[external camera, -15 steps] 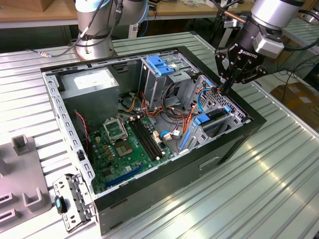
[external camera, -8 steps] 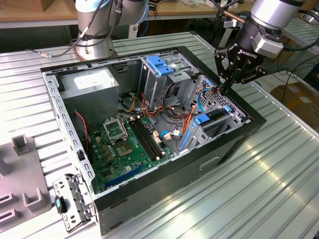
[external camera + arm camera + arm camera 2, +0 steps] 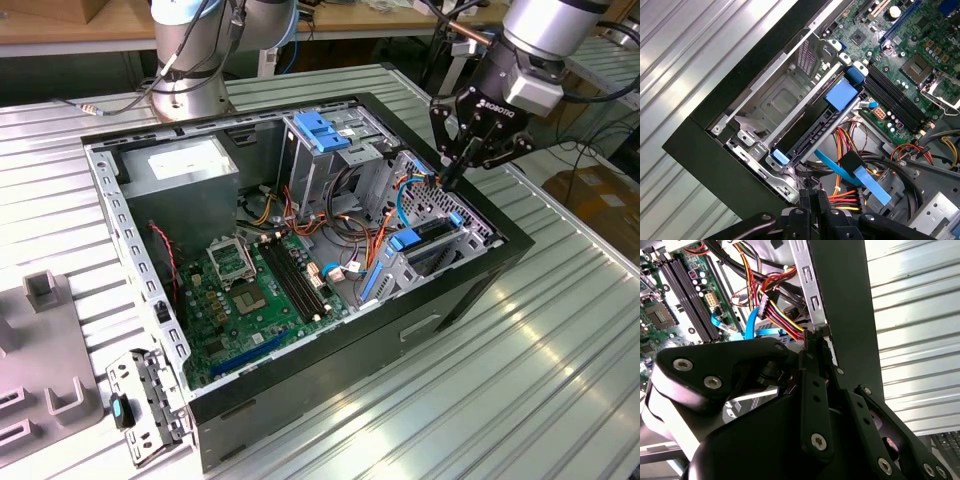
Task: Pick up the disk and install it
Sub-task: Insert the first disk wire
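Farthest from the fingers (image 3: 449,176), at the exterior view's left, a grey moulded tray (image 3: 45,350) and a small metal bracket (image 3: 150,405) with a blue clip lie on the ribbed metal surface (image 3: 520,380) beside the open computer case (image 3: 330,370). Inside the case, well away from the fingers, sits the grey power box (image 3: 185,165) with its white sticker. Nearer them lies the green circuit board (image 3: 250,290). Closer again stands an upright metal cage (image 3: 335,170) topped by a blue plastic bracket (image 3: 322,130), with a tangle of orange, red and yellow wires (image 3: 365,235) at its foot. The disk (image 3: 432,232) appears to stand on edge in the low bay at the case's corner, just below the fingers and slightly toward the exterior view's left of them. In the first wrist view the disk (image 3: 810,131) shows as a dark strip with blue ends, beside a bare metal bay floor (image 3: 782,100). The fingers hang over that corner, closed on a cable of coloured wires and clear of the disk. In the first wrist view the fingers (image 3: 813,200) are close to a flat blue cable (image 3: 860,177).
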